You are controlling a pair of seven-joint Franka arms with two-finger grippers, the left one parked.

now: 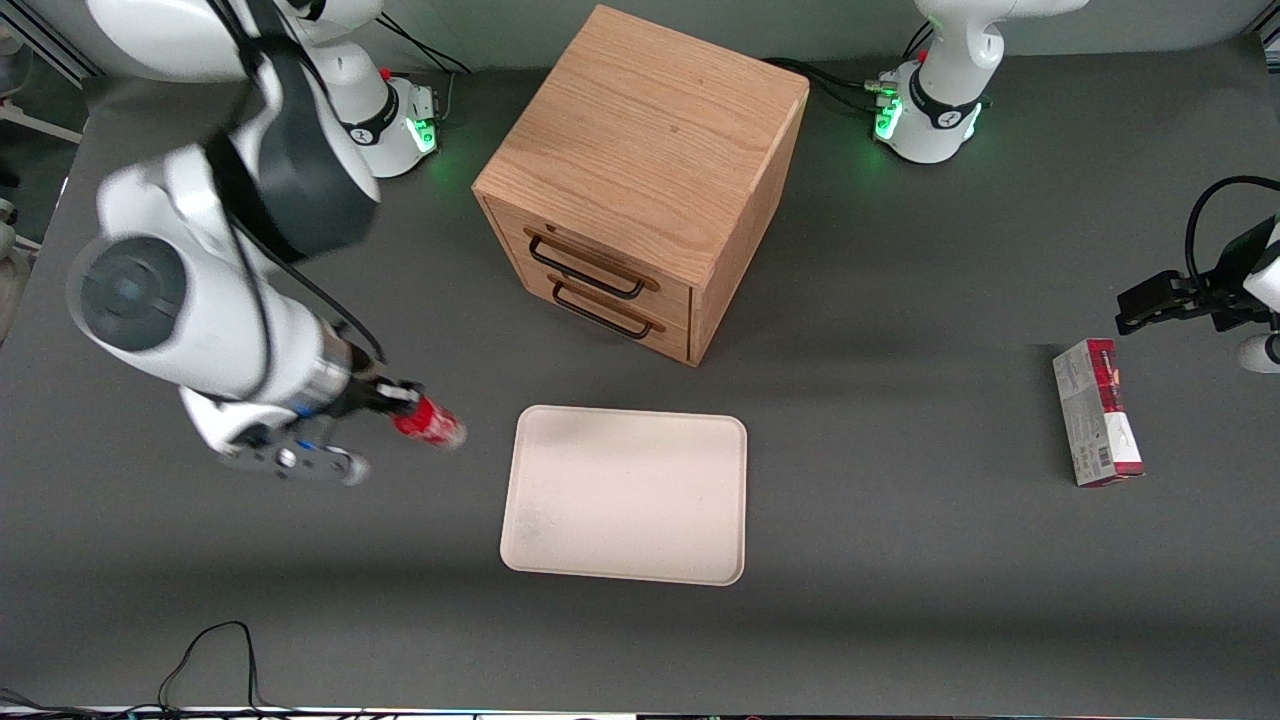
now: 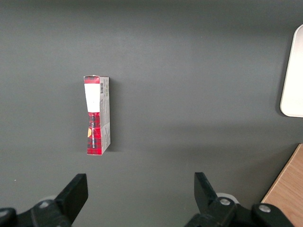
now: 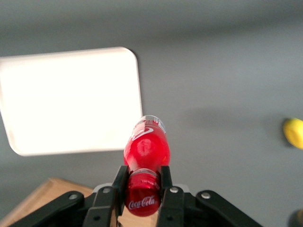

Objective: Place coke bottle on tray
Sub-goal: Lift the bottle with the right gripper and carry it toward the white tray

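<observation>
The coke bottle (image 1: 430, 422) is a small red bottle held off the table by my right gripper (image 1: 392, 397), which is shut on its capped end. In the right wrist view the two black fingers (image 3: 120, 185) clamp the bottle (image 3: 146, 150) by its neck, with the red cap (image 3: 143, 200) between them and the clear base pointing away. The cream tray (image 1: 628, 494) lies flat on the grey table, in front of the wooden drawer cabinet. The bottle hangs beside the tray, toward the working arm's end, apart from it. The tray also shows in the right wrist view (image 3: 71, 99).
A wooden cabinet (image 1: 645, 170) with two drawers stands farther from the front camera than the tray. A red-and-grey carton (image 1: 1097, 412) lies toward the parked arm's end and shows in the left wrist view (image 2: 97, 115). A yellow object (image 3: 294, 132) lies on the table.
</observation>
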